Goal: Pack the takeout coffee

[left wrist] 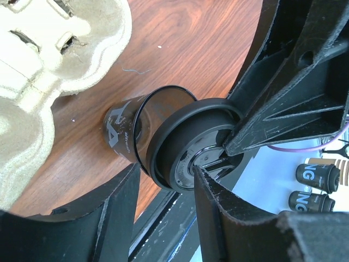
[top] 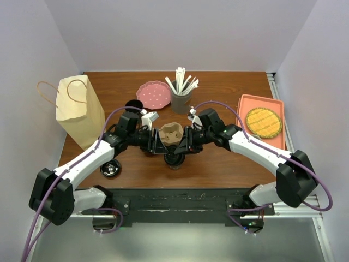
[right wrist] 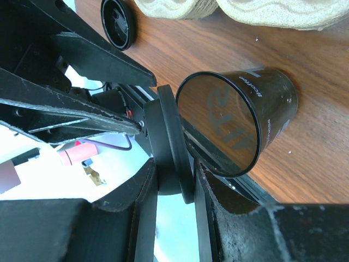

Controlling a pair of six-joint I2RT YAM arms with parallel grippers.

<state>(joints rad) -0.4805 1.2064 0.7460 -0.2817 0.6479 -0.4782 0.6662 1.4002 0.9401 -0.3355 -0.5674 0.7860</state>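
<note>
- At the near middle of the table [top: 218, 161], close to the pulp cup carrier [top: 170, 134] on the side toward the arm bases, is the takeout coffee cup [right wrist: 270, 101]. It is black with white letters on its side.
- Its black lid [left wrist: 185, 142] is not seated. It stands tilted at the mouth, close to the rim on one side and apart from it on the other, so the right wrist view looks straight into the open cup.
- The right gripper [right wrist: 175, 166] is clenched on the edge of this lid, one finger on the upper face and one on the under face.
- The left gripper [left wrist: 168, 170] meets the lid from the opposite side. Its fingers stand on both sides of the lid edge, but one cannot tell if they press it or only touch it.
- At the far left stands a brown paper bag [top: 79, 112] with handles, and beside the left arm lies a loose round lid [top: 110, 169].
- At the back are a pink plate [top: 154, 94] and a grey cup of white sticks [top: 180, 101].
- At the right is an orange tray [top: 246, 103] that carries a round waffle [top: 263, 121].
</note>
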